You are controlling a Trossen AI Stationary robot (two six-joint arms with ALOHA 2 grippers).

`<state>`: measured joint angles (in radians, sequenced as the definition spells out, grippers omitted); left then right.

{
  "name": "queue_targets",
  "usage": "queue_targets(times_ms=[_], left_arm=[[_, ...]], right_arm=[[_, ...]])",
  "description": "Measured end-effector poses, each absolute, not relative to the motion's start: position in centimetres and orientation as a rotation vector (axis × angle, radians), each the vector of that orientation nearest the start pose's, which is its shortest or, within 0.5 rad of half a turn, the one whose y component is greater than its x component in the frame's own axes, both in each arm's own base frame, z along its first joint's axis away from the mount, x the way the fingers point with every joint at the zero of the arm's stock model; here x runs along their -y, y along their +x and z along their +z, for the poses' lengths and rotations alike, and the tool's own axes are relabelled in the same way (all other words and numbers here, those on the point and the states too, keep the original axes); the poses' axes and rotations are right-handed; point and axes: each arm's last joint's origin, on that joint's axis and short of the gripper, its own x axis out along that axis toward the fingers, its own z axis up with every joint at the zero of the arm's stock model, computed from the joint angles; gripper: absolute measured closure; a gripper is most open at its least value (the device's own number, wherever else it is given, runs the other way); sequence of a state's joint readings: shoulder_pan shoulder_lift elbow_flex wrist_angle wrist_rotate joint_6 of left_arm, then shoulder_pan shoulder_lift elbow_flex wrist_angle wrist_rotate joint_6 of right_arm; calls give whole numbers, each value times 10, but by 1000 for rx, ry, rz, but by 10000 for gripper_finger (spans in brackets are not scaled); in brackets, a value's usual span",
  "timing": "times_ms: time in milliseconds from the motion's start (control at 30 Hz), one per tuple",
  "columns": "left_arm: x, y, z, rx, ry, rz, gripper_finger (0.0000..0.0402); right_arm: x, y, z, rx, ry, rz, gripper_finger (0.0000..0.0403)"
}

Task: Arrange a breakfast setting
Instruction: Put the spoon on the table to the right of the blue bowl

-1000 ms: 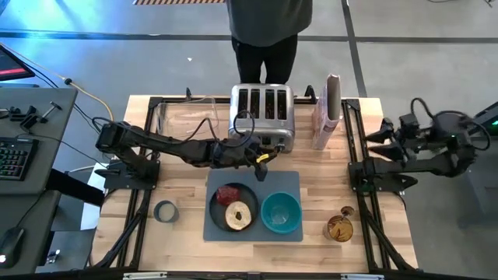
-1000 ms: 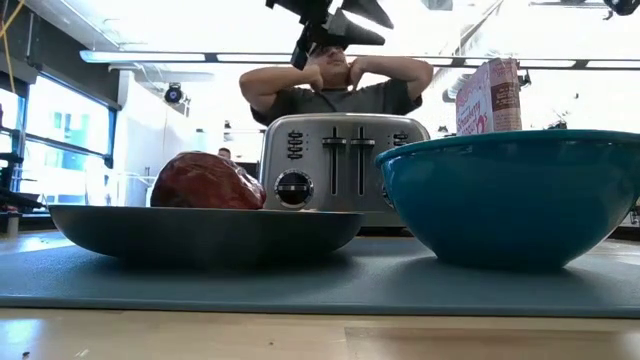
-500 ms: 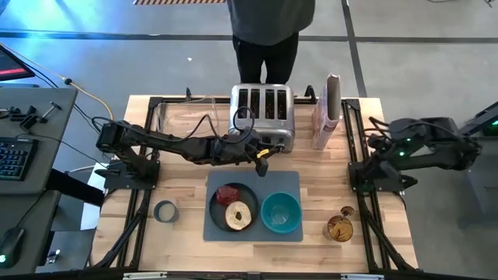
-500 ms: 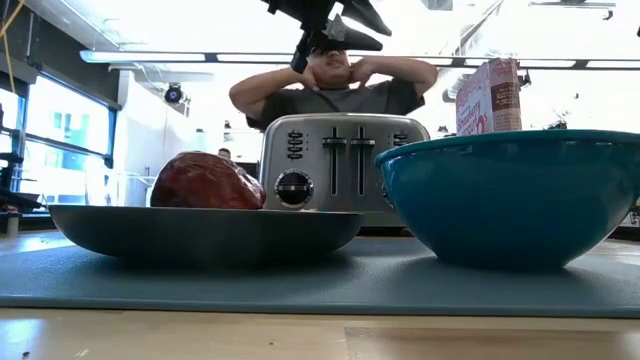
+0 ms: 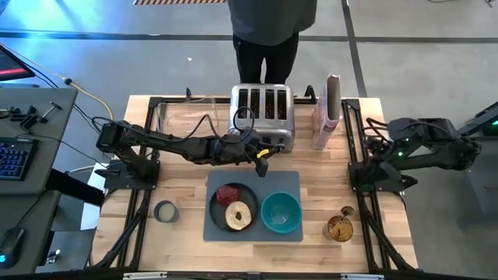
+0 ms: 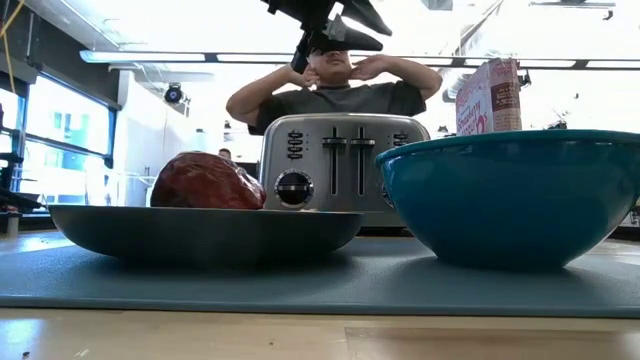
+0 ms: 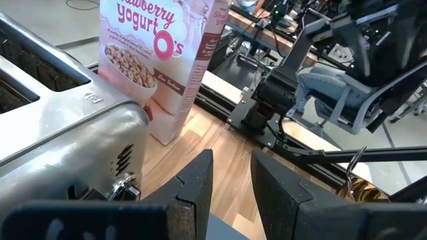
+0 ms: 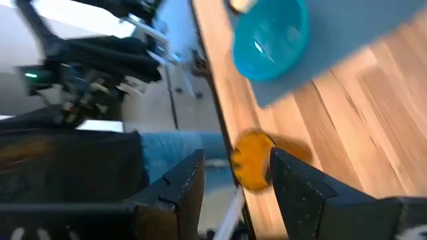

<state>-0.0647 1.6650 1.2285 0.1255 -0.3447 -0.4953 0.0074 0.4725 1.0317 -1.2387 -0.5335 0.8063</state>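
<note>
A grey mat (image 5: 253, 180) lies at the table's near middle. On it stand a dark grey plate (image 5: 215, 208) and a teal bowl (image 5: 281, 212), whose inside shows only teal. The plate carries a dark-red lump (image 5: 228, 193) and a tan ring (image 5: 239, 215). A golden-brown glass is on the wood right of the mat. My left gripper (image 5: 262, 165) hangs open and empty above the mat's far edge, in front of the toaster; the left wrist view shows it too (image 7: 231, 193). My right gripper (image 8: 237, 193) is open and empty at the table's right edge (image 5: 370, 140).
A chrome toaster (image 5: 262, 117) and a pink-and-white cereal box (image 5: 327, 113) stand at the far edge. A grey cup stands at the near left. A clear tub (image 5: 180, 120) stands at the far left. A person (image 5: 268, 31) stands behind the table.
My right gripper has turned and gone a little toward the table's near side. The person behind the table has shifted their raised arms.
</note>
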Motion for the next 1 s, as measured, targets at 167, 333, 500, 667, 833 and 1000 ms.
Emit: queue_targets(times_ms=[167, 333, 500, 667, 833, 1000], left_arm=[[15, 382, 288, -230, -425, 347, 312], [15, 383, 288, -230, -425, 346, 312], [15, 383, 288, -230, -425, 346, 312], [15, 382, 288, -231, -424, 345, 312], [15, 382, 288, -231, -423, 345, 312], [15, 382, 288, -238, -390, 341, 312]], right_arm=[[-15, 48, 364, -621, 812, 346, 258], [-15, 71, 387, -377, 637, 449, 259], [-16, 95, 391, -349, 575, 490, 259], [-21, 102, 369, -641, 697, 482, 259], [-32, 95, 353, -914, 796, 463, 259], [-44, 90, 350, -1006, 842, 417, 259]])
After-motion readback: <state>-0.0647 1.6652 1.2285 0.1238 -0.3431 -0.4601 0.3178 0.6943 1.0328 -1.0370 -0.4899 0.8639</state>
